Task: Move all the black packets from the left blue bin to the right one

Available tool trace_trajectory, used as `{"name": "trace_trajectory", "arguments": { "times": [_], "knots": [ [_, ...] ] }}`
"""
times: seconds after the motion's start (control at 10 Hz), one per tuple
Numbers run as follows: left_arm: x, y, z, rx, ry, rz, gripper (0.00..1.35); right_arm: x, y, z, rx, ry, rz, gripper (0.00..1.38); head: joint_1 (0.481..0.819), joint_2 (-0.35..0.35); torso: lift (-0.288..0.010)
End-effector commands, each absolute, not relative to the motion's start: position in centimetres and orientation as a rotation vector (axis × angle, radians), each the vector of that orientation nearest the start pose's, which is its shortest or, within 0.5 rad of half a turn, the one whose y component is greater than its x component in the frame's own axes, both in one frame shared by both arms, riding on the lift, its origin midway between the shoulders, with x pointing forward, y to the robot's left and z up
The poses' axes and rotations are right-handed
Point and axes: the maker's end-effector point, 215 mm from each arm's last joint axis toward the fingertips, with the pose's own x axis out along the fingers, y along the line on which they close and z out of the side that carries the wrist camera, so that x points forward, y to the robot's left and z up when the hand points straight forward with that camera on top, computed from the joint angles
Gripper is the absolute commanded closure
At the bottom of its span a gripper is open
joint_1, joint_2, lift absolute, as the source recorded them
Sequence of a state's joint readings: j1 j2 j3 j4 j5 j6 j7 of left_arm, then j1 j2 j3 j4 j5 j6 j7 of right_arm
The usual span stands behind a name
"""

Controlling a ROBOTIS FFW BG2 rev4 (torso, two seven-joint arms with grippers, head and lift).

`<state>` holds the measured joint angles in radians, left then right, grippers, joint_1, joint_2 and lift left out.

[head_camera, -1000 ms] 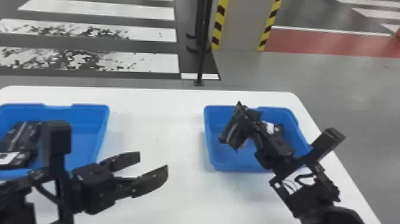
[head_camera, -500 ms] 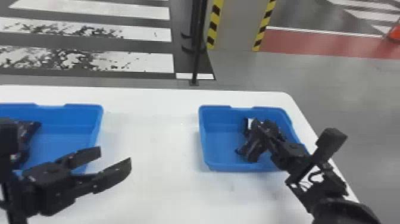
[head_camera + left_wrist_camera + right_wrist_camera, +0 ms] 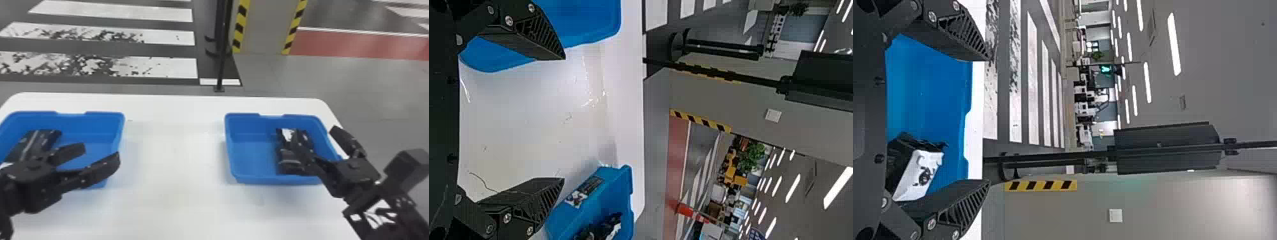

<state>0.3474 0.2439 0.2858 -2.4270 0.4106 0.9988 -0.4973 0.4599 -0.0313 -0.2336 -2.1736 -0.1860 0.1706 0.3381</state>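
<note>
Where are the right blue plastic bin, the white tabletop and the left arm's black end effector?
Right blue plastic bin [image 3: 252, 153]: head view, bare floor.
White tabletop [image 3: 175, 156]: head view, bare middle.
Left black end effector [image 3: 563, 119]: left wrist view, midway between fingertips.

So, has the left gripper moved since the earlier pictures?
Yes: leftward and farther forward in the head view, judged against the left blue bin. The left gripper.

- Left bin [image 3: 120, 131] and right bin [image 3: 252, 153] are plain blue
- Table [image 3: 175, 159] is white
- Packets [image 3: 287, 135] are black with white patches
- Pillar edging [image 3: 240, 28] has yellow-and-black stripes
- Floor band [image 3: 351, 44] is red
</note>
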Motion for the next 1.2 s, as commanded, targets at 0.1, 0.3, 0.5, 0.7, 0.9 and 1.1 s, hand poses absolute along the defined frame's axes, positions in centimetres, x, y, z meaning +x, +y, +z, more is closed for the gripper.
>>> {"name": "trace_trajectory", "arguments": {
  "times": [0.1,0.3,0.5,0.7,0.9,1.1],
  "knots": [
    [42.8,28.2,-31.1,-0.077,0.473,-0.35,0.21,41.8,-25.7,-28.1,0.085,-0.018,0.168,0.11,0.695,-0.04,-0.185],
    [42.1,34.4,-31.8,-0.043,0.516,-0.2,0.21,39.4,-25.2,-28.5,0.082,0.002,0.165,0.11,0.695,0.043,-0.185],
    [41.2,38.4,-33.4,-0.017,0.603,-0.091,0.21,38.0,-25.2,-29.3,0.11,0.03,0.166,0.11,0.695,0.12,-0.185],
    [41.7,41.8,-34.4,-0.015,0.655,0.006,0.21,37.0,-24.9,-30.2,0.13,0.056,0.17,0.11,0.695,0.196,-0.185],
    [44.0,42.3,-35.5,-0.03,0.697,0.013,0.22,36.9,-24.7,-30.3,0.139,0.062,0.176,0.11,0.695,0.235,-0.185],
    [45.9,42.9,-37.3,-0.058,0.768,0.035,0.22,36.8,-24.4,-30.2,0.145,0.065,0.185,0.11,0.695,0.246,-0.185]
  ]
}}
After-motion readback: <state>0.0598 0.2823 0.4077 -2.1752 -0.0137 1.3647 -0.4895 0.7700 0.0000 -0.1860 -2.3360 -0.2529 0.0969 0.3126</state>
